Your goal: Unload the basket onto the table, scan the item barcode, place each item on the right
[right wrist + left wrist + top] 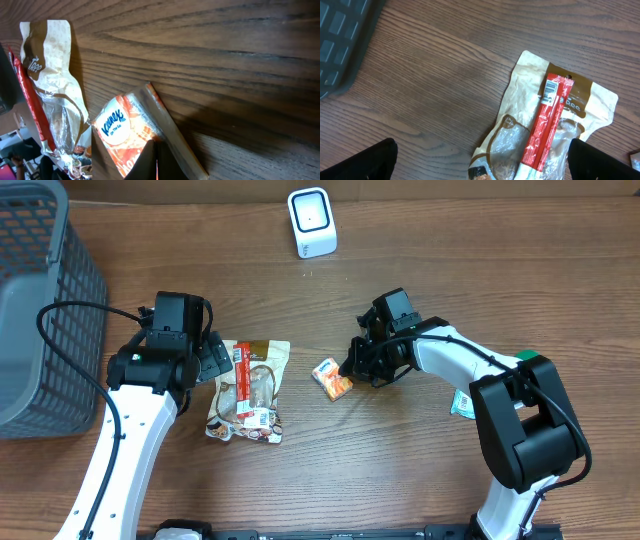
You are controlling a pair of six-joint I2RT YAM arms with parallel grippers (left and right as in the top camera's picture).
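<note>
A white barcode scanner [311,222] stands at the back of the table. An orange Kleenex tissue pack [331,378] [122,132] lies mid-table. My right gripper [353,366] [156,157] is shut, its joined tips resting on the pack's right edge with nothing between them. To the left a brown and white snack bag [250,392] [520,95] lies flat, a red stick packet [241,383] [547,125] with a barcode at its end on top. My left gripper [216,360] [482,167] hovers over the bag's left end, open wide, holding nothing.
A grey mesh basket [40,300] [340,45] fills the far left. A small green and white packet [462,402] lies under the right arm's forearm. Bare wooden tabletop [400,470] stretches along the front.
</note>
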